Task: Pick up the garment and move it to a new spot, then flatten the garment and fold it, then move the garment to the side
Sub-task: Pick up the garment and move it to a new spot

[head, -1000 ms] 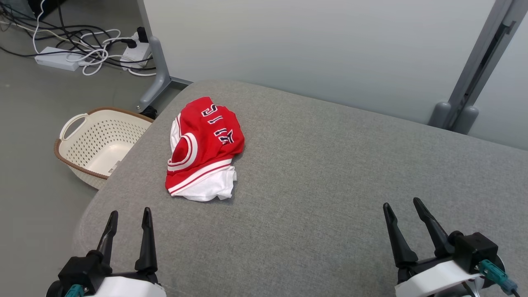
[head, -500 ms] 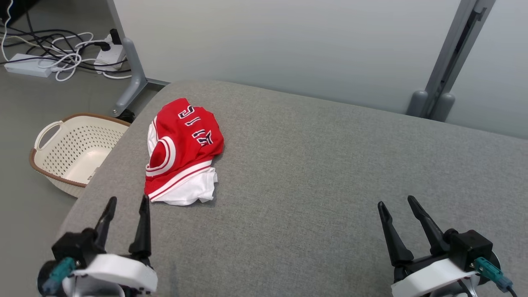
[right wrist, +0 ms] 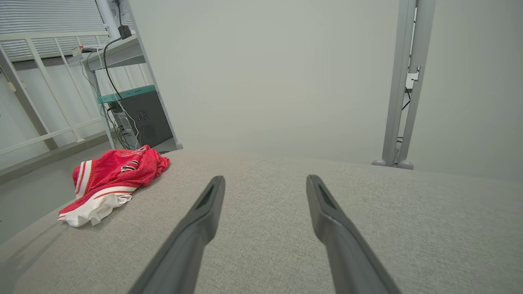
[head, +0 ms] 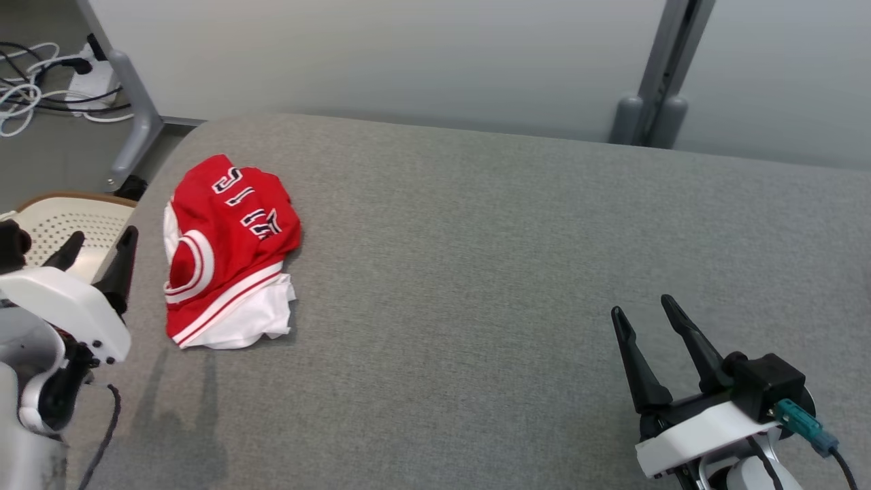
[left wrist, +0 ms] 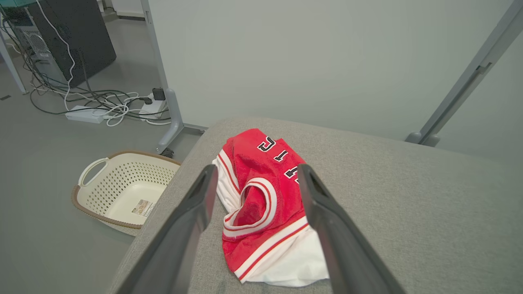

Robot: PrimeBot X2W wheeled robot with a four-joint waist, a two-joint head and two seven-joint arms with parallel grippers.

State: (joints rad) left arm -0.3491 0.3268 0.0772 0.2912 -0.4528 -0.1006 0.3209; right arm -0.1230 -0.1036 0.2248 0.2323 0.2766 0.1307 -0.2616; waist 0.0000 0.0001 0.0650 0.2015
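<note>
Right gripper (head: 642, 306): near right, over the cushion (head: 476, 272), fingers spread wide, holding nothing, well apart from the garment.
Left gripper (head: 100, 238): by the cushion's left edge, just left of the garment, fingers spread wide and empty; the wrist view looks down between them at the red cloth.
Garment (head: 228, 252): lies crumpled at the cushion's left end, close to the edge.
Axis: runs near to far; the white hem end is nearest the robot, the lettered red end farthest.
Writing: dark letters edged in white, broken by folds; no whole word can be read.
Opening: a white-trimmed hole faces left.
Basket (left wrist: 118, 179): on the floor left of the cushion; the label (left wrist: 141, 207) inside it is too small to read.
Cables (left wrist: 110, 110): tangled on the floor beyond.
</note>
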